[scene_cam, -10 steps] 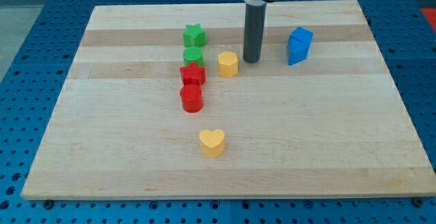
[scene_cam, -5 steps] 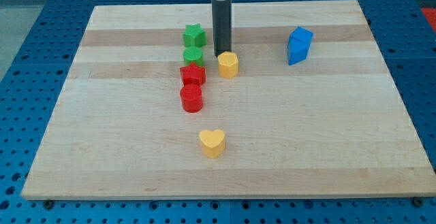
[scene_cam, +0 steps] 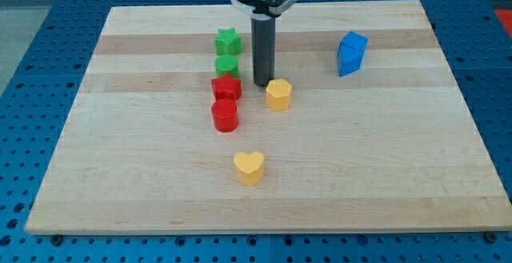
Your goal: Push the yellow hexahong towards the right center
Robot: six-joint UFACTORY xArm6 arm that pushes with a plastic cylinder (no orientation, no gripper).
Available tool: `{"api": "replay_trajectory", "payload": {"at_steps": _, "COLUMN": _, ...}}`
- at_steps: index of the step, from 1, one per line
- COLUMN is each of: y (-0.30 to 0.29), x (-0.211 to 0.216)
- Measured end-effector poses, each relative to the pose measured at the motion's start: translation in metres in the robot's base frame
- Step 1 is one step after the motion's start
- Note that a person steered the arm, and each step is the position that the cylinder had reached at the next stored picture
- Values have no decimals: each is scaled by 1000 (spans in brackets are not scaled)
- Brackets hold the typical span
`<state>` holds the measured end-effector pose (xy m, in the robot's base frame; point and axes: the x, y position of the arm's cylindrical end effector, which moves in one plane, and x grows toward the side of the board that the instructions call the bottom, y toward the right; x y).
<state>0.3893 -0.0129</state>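
Currently my tip (scene_cam: pixel 262 84), a bare rod gripping nothing, touches the yellow hexagon's (scene_cam: pixel 278 94) upper-left; an off-centre push risks it slipping downward.

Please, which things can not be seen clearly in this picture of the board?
- Arm above my tip: cut off by the view's top edge.
- Contact between my tip and the yellow hexagon: too close to tell.
- Green block under the green star: shape unclear, partly hidden by the red star.
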Motion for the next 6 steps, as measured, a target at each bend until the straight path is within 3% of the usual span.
{"api": "replay_trajectory", "payload": {"at_steps": 3, "y": 20, "x": 46}}
{"api": "replay_trajectory", "payload": {"at_steps": 5, "y": 112, "x": 31}}
{"api": "replay_trajectory", "payload": {"at_steps": 6, "y": 121, "x": 36}}
